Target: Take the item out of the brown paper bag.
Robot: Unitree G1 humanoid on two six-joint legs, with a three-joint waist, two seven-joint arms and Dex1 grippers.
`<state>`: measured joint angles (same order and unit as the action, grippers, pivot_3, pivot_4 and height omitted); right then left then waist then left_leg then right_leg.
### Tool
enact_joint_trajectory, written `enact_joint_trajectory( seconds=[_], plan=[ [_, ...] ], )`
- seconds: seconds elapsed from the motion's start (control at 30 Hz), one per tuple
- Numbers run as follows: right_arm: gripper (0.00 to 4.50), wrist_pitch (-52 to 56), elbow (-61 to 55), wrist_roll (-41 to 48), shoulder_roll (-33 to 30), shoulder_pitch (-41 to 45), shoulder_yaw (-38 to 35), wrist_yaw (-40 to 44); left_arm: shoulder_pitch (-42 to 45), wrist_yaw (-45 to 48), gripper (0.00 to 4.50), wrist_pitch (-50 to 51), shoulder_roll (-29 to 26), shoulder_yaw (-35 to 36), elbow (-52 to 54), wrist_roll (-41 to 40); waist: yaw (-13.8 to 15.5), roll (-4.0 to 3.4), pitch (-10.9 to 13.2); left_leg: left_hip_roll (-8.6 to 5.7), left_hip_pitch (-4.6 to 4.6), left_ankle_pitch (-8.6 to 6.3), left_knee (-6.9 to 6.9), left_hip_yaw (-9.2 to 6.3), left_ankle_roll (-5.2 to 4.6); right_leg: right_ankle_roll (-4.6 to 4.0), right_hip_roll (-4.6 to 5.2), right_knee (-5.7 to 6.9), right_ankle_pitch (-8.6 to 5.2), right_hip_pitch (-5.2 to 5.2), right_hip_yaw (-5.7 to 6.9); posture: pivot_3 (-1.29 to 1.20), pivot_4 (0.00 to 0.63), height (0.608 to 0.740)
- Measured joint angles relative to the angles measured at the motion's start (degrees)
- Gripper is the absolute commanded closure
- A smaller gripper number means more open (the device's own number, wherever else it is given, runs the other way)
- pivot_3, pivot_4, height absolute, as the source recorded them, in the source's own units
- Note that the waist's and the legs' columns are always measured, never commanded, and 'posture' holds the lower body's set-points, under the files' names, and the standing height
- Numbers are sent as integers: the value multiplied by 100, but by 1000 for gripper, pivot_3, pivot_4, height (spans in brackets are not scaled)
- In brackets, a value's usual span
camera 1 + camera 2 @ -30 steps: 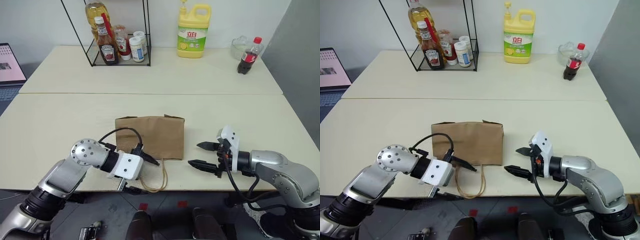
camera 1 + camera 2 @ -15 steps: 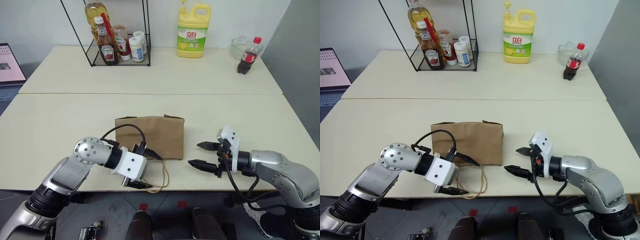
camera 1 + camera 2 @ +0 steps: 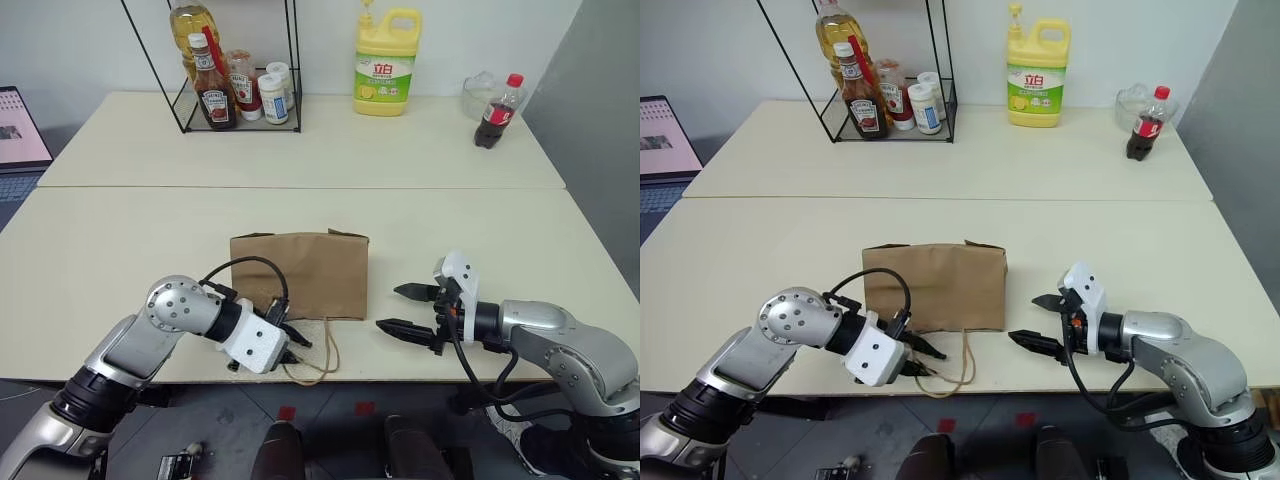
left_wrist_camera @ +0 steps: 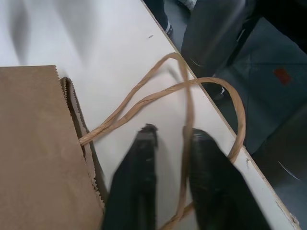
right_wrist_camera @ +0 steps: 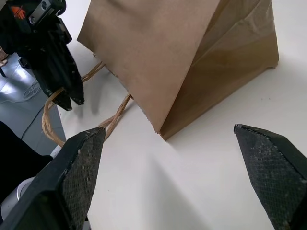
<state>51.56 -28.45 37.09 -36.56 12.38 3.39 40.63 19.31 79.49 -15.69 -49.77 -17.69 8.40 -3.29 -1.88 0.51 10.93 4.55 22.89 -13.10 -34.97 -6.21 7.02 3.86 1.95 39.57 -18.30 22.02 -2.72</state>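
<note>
The brown paper bag (image 3: 300,272) lies flat on the near table, its mouth toward the front edge. Two tan cord handles (image 3: 326,352) loop out over that edge. My left gripper (image 3: 297,346) sits at the handles, and in the left wrist view its black fingers (image 4: 139,182) are nearly shut with one handle cord (image 4: 186,143) running between them. My right gripper (image 3: 402,309) hovers open to the right of the bag, nothing between its fingertips (image 5: 84,158). The item is hidden from view.
On the far table stand a black wire rack (image 3: 232,70) with sauce bottles, a yellow detergent jug (image 3: 385,62) and a cola bottle (image 3: 497,112). A laptop (image 3: 18,130) sits at the far left. The table's front edge (image 4: 240,158) runs just under the handles.
My left gripper rolled its wrist and nearly closed from wide open onto a handle cord at the table's edge. The right arm and the bag have kept still.
</note>
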Motion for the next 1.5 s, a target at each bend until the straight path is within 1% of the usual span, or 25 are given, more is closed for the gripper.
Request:
enact_joint_trajectory(
  seconds=[0.07, 0.13, 0.3, 0.43, 0.57, 0.63, 0.73, 0.83, 0.93, 1.03, 1.1, 1.17, 1.3, 1.47, 1.5],
  plan=[
    [0, 0, 7, -1, 2, 1, 0, -9, 0, -5, 4454, 52, 2, 0, -11, -15, 0, 0, 0, 0, 0, 0, 0, 0, 0, 0, 0, 0, 0, 0, 0, 0, 150, 740],
    [0, 0, 8, -1, 4, 1, 0, -13, 3, -14, 4454, 342, 7, 2, 10, -117, -1, 0, 0, 0, 0, 0, 0, 0, 0, 0, 0, 1, 0, 0, 0, 0, 150, 740],
    [0, -115, -2, -58, -113, -3, 68, 133, 276, -140, 4454, 2013, 130, 105, 315, -823, -4, 0, 0, 0, 1, 0, -3, -1, 0, 1, 0, 2, 0, -1, 0, 0, 150, 740],
    [0, -851, -125, -659, -806, -220, 536, 737, 593, -281, 4454, 2971, 146, 350, 280, -1207, -4, 1, 0, 0, 0, 0, -4, -1, 0, 1, 0, -1, -1, -1, 2, 0, 150, 740],
    [0, -1591, -129, -1020, -1194, -405, 743, 1342, 805, -540, 4454, 3606, 353, 514, 136, -1433, -2, 1, 0, -1, 0, 0, -8, -2, 0, 1, 0, 0, -1, -3, 1, 0, 150, 740],
    [0, -2139, -128, -1331, -1529, -566, 820, 1718, 977, -772, 4454, 3884, 542, 623, -35, -1475, 3, 4, 0, -1, 0, 0, -11, -4, 0, 2, 0, -1, -1, -5, 4, 0, 150, 740],
    [0, -2742, -100, -1606, -1635, -719, 905, 2042, 1144, -1035, 4454, 4123, 676, 756, -246, -1476, 0, 8, -2, -1, -1, 0, -11, -4, 0, 2, 0, -2, -1, -7, 4, 0, 150, 740],
    [0, -3482, -70, -1895, -1322, -654, 1132, 2188, 1271, -1291, 4454, 4371, 930, 904, -380, -1580, -9, 9, -3, 0, -4, 1, -12, -5, 1, 2, -1, 1, -1, -8, 5, 0, 150, 740],
    [0, -4168, 36, -2239, -901, -424, 1441, 2230, 1333, -1430, 4454, 4464, 1025, 935, -439, -1612, -16, 10, -3, 0, -6, 3, -13, -5, 6, 2, -1, 1, -1, -10, 5, 0, 150, 740],
    [0, -4884, 481, -2644, -494, -179, 1696, 2226, 1335, -1518, 4454, 4526, 1044, 958, -455, -1613, -10, 13, -5, 0, -7, 6, -13, -7, 11, 2, 0, -1, 0, -15, 8, 0, 150, 740],
    [0, -5181, 752, -2818, -224, -62, 1830, 2167, 1337, -1529, 4454, 4529, 1053, 964, -460, -1612, -8, 14, -5, 0, -9, 8, -14, -7, 14, 1, 0, -1, 0, -19, 8, 0, 150, 740],
    [0, -5504, 1097, -2988, 227, 135, 1961, 2038, 1342, -1550, 4454, 4532, 1074, 965, -461, -1612, -8, 14, -6, 0, -11, 10, -14, -7, 19, 1, 0, 0, 0, -20, 7, 0, 150, 740],
    [0, -5866, 1553, -3167, 693, 371, 2090, 1896, 1358, -1593, 4454, 4538, 1075, 970, -463, -1611, 1, 15, -6, -1, -11, 11, -14, -7, 21, 1, 1, -2, 0, -23, 8, 0, 150, 740],
    [0, -5987, 2419, -3232, 1452, 651, 2282, 1721, 1371, -1639, 4454, 4537, 1083, 971, -468, -1608, -9, 16, -7, 0, -15, 12, -13, -7, 21, 1, 0, 1, 0, -24, 7, 0, 150, 740],
    [184, -6025, 2558, -3260, 1538, 706, 2293, 1715, 1371, -1640, 4493, 4537, 1082, 971, -468, -1608, -6, 16, -7, 0, -16, 11, -13, -7, 21, 1, 0, 1, 0, -24, 8, 0, 150, 740]
  ],
)
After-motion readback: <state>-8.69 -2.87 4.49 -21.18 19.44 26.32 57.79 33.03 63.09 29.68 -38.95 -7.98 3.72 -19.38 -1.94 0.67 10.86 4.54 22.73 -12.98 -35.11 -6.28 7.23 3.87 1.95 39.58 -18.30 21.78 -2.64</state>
